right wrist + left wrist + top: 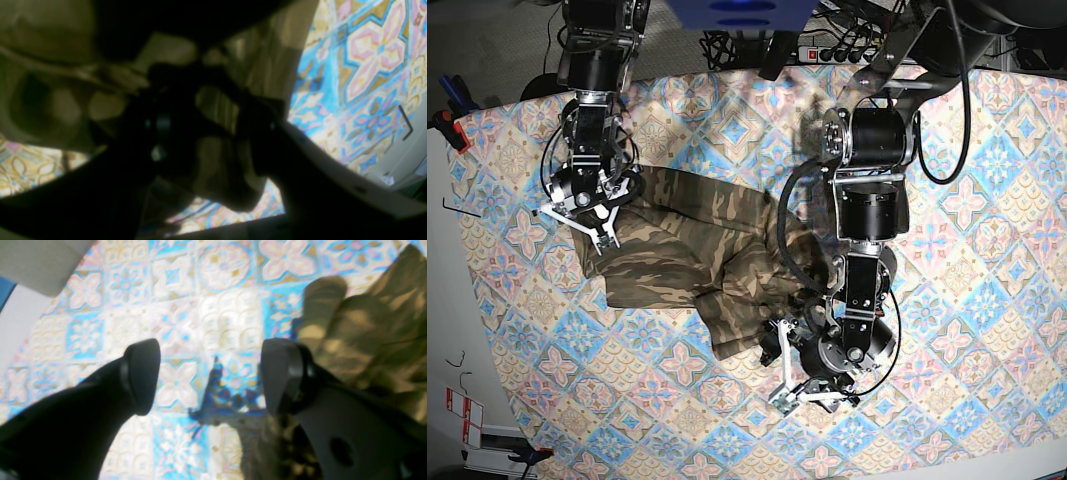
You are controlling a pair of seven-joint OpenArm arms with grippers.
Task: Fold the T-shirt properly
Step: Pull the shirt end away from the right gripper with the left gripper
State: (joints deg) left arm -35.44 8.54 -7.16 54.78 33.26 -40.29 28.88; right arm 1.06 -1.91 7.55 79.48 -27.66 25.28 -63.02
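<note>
The camouflage T-shirt [687,250] lies crumpled across the middle of the tile-patterned tablecloth [727,130]. My right gripper [585,222] sits at the shirt's left edge. In the right wrist view its dark fingers [257,133] are closed around a bunch of T-shirt [217,106] fabric. My left gripper [795,385] hovers at the shirt's lower right corner. In the left wrist view my left gripper [206,376] stands open with only tablecloth [173,323] between its fingers. There the T-shirt [367,333] lies bunched just behind the right finger [283,373].
The white table edge [442,300] runs down the left, with a black L-shaped key [457,205] lying on it, the same key [405,123] showing in the right wrist view. A power strip [837,45] and cables lie beyond the left edge.
</note>
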